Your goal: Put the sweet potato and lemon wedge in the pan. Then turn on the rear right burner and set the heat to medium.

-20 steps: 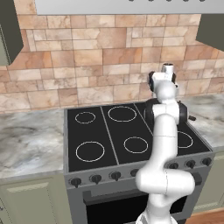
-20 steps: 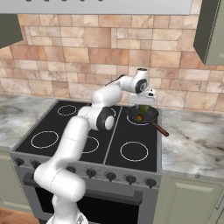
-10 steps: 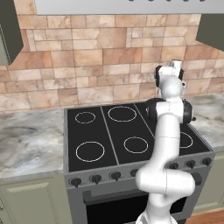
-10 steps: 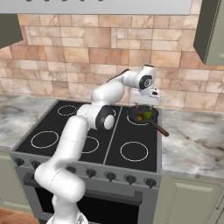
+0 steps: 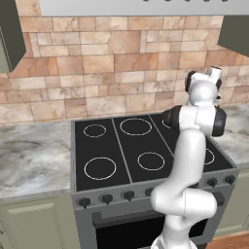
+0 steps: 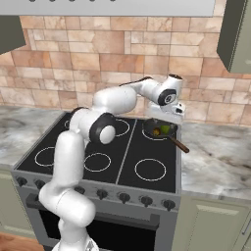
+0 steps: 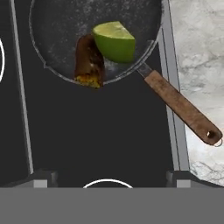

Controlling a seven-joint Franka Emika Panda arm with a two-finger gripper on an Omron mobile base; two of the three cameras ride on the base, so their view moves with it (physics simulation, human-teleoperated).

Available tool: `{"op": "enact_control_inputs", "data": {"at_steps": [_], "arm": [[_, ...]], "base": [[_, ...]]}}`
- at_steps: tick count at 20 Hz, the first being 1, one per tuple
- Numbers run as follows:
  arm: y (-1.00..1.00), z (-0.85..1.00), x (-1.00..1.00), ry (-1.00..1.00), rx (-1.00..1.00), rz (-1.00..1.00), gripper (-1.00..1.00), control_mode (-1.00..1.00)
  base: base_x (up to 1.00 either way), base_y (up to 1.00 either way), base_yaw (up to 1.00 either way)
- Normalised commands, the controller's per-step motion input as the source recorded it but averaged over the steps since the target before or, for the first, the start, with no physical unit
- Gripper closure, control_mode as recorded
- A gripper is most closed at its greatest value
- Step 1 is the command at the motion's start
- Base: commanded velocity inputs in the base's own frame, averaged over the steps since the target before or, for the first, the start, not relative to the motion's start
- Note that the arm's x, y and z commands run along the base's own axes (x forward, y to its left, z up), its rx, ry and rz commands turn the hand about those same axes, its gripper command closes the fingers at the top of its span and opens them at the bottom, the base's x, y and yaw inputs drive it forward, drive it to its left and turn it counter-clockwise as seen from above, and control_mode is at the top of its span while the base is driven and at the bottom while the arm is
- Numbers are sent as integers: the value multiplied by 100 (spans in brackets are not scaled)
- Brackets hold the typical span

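The pan [image 7: 94, 39] is a dark round frying pan with a brown handle [image 7: 181, 107], standing at the rear right of the black cooktop [image 6: 125, 157]. The orange-brown sweet potato [image 7: 89, 61] lies in it, against the near rim. The yellow-green lemon wedge [image 7: 114, 41] lies next to it, touching it. From the right base view the pan [image 6: 159, 130] covers the rear right burner, and I see no glow around it. My gripper [image 7: 111, 181] hangs in front of the pan, open, with nothing between its fingertips [image 7: 41, 179]. The gripper [image 6: 169, 110] is well above the cooktop.
Several knobs [image 6: 122, 197] run along the stove's front panel. White burner rings [image 6: 149, 169] mark the glass. Marble counter [image 6: 215, 157] lies to the right under the pan handle's end, and more counter [image 5: 34, 155] to the left. A brick wall stands behind.
The gripper has opened and risen away from the pan, leaving the lemon wedge lying in it beside the sweet potato.
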Motion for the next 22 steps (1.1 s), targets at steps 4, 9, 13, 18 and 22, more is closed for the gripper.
{"op": "enact_control_inputs", "data": {"at_steps": [4, 9, 13, 18, 22], "arm": [[15, 15, -99, -10, 0, 1, -100, -100], [5, 5, -98, -11, 0, 2, -100, -100], [0, 24, -72, -1, 0, 2, -100, -100], [0, 20, -85, 0, 0, 2, -100, -100], [0, 2, -87, -2, 0, 3, -100, -100]], "base": [[0, 0, 0], [0, 0, 0], [0, 0, 0], [0, 0, 0], [0, 0, 0]]}}
